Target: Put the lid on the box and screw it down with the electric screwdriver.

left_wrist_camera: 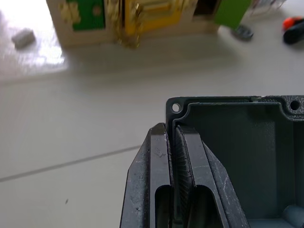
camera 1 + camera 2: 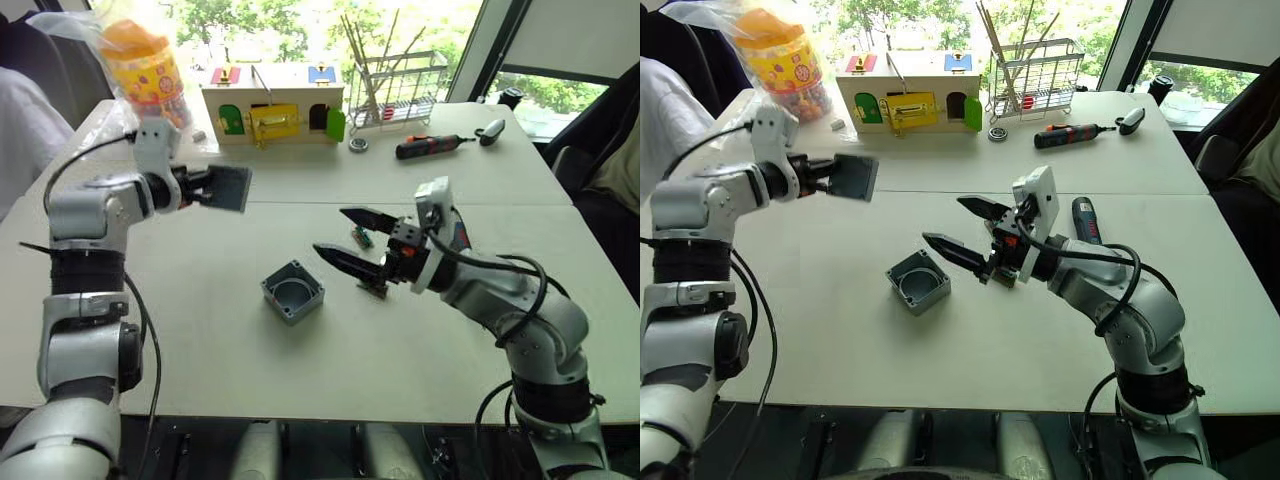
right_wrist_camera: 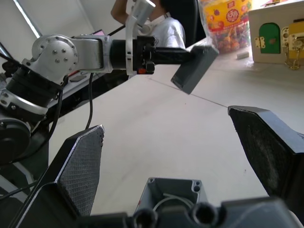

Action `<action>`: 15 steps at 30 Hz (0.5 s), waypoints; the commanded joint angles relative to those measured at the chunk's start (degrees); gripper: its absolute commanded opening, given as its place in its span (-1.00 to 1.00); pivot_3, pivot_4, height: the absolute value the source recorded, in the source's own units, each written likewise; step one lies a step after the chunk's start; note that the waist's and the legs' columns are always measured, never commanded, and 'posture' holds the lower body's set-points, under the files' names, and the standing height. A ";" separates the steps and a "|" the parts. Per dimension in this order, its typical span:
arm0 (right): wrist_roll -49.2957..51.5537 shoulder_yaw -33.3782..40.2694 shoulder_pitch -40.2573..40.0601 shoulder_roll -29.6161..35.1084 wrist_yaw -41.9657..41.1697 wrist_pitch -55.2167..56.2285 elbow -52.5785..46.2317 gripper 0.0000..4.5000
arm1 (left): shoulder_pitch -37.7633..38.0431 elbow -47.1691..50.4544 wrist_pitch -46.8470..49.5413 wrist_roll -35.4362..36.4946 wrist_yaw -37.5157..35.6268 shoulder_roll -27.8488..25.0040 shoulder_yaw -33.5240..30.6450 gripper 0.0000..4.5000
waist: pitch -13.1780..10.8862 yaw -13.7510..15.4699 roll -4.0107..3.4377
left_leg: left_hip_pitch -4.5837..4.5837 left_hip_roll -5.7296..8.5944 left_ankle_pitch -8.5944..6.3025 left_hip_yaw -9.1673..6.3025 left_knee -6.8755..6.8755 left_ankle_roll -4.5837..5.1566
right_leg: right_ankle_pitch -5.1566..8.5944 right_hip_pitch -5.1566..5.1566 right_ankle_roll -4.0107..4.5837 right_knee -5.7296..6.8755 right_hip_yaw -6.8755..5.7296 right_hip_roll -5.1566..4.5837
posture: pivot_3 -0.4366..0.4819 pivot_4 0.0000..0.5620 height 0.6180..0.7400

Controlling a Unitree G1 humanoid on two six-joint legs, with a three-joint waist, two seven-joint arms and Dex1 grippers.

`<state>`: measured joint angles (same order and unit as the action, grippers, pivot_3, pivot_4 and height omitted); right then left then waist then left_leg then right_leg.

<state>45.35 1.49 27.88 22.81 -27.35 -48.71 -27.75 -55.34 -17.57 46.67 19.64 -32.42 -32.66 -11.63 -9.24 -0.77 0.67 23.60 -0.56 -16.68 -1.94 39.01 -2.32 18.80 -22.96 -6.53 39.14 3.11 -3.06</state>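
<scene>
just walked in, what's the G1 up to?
Mid-assembly. The left hand is shut on the lid, holding it in the air above the table, off to the side of the box. The box sits open and upright on the table, nothing on it yet. The right hand is open, hovering close by the box. The electric screwdriver lies untouched on the table behind the right arm. No screwing has started.

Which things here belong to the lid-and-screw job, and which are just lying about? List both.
Job things:
- lid, gripped in the left hand
- box, open on the table
- electric screwdriver, lying behind the right arm
- right hand, open beside the box

Lying about:
- toy house
- small screwdriver
- wire rack
- snack jar
</scene>
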 commanded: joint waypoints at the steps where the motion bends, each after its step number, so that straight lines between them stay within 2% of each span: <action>1: 1.33 2.55 6.43 -3.45 4.23 -0.98 5.69 1.00 | -0.53 4.92 -5.31 2.60 -0.46 4.33 -0.44 -0.98 | 0.00 -0.08 0.00 | -0.01 0.01 0.00 0.03 -0.01 0.00 | 0.00 -0.02 0.00 0.01 0.00 -0.01 | -0.05 -0.47 0.94; 7: 5.87 6.85 14.95 -9.72 9.91 -4.05 12.93 1.00 | -1.14 7.81 -8.01 3.29 -0.24 9.52 1.80 -0.98 | 0.00 -0.52 0.00 | 0.02 0.02 0.01 0.07 -0.06 -0.01 | -0.01 -0.17 -0.01 0.17 0.01 0.00 | -0.05 -0.47 0.94; 15: 7.42 7.82 15.76 -10.16 11.21 -5.45 14.95 1.00 | 0.27 12.24 -6.71 5.01 -2.28 10.93 3.97 -0.98 | 0.00 -1.36 0.00 | 0.03 0.01 0.01 0.09 -0.16 -0.01 | 0.00 -0.21 -0.01 0.18 0.00 -0.01 | -0.05 -0.47 0.94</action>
<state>52.16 8.53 42.52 12.46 -16.09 -54.62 -11.85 -54.56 -8.21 40.49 23.32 -34.10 -21.74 -7.46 -9.24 -2.13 0.67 23.63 -0.55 -16.68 -1.85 38.85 -2.33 18.80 -23.17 -6.54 39.31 3.12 -3.06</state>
